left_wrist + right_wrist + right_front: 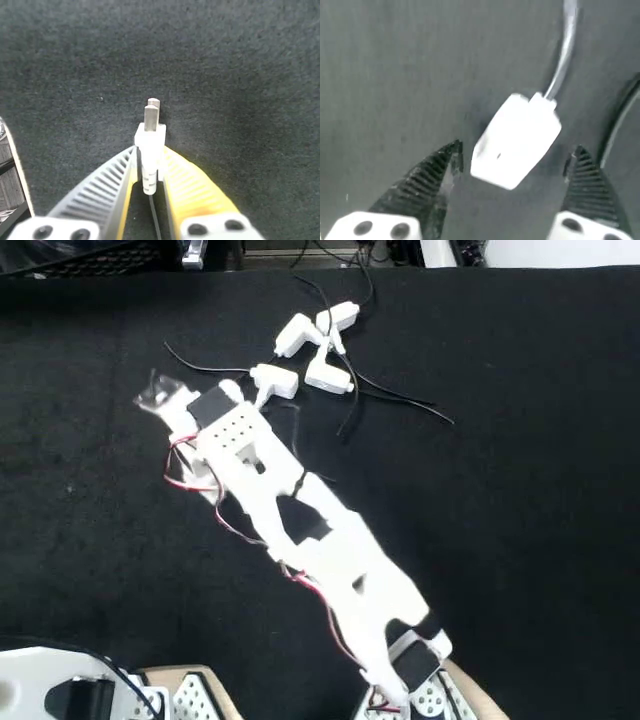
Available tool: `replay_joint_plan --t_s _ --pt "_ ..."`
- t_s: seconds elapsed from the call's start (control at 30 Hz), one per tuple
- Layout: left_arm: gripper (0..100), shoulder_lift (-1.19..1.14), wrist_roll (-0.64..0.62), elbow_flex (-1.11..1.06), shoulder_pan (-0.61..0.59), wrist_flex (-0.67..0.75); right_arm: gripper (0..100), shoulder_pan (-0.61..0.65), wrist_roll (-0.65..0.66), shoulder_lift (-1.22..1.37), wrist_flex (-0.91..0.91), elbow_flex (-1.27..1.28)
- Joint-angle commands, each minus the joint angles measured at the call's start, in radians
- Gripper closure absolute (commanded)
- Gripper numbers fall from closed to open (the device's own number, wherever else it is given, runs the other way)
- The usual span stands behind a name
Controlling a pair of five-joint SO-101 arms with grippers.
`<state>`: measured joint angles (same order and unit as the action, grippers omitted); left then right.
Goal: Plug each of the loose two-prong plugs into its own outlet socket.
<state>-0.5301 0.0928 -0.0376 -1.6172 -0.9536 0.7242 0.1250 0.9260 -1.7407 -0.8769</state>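
My left gripper (150,155) is shut on a white two-prong plug (150,137). Its prongs point away from the wrist over the black cloth, and its thin cable runs back between the fingers. My right gripper (515,152) is open, one dark ribbed finger on each side of a white outlet socket (517,140) lying on the cloth; neither finger touches it. Several white sockets lie clustered at the table's back, among them one (272,380) beside the end of the long white arm (300,510) and others (298,332) (328,375) behind it.
Thin black cables (400,395) trail from the socket cluster across the black cloth (520,490). The arm bases (420,680) sit at the front edge. Open cloth lies right and left of the outstretched arm.
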Motion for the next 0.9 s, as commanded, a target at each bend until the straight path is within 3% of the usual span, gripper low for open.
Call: replay_joint_plan --t_s 0.0,0.37,0.43,0.6,0.87 --pt "97 -0.091 0.0 -0.012 0.013 0.049 67.5 -0.008 -0.044 -0.194 0.069 0.236" --pt "97 -0.086 0.005 -0.033 0.005 0.048 69.3 -0.003 -0.072 -0.277 0.436 0.579" --pt "97 -0.084 0.003 -0.033 0.01 0.048 74.0 -0.003 -0.072 -0.277 0.445 0.584" --pt "97 -0.077 0.0 -0.025 0.035 0.046 96.6 -0.008 -0.066 -0.285 0.442 0.582" --pt "97 0.035 -0.037 -0.033 0.133 -0.087 98.6 0.005 -0.064 -0.286 0.391 0.504"
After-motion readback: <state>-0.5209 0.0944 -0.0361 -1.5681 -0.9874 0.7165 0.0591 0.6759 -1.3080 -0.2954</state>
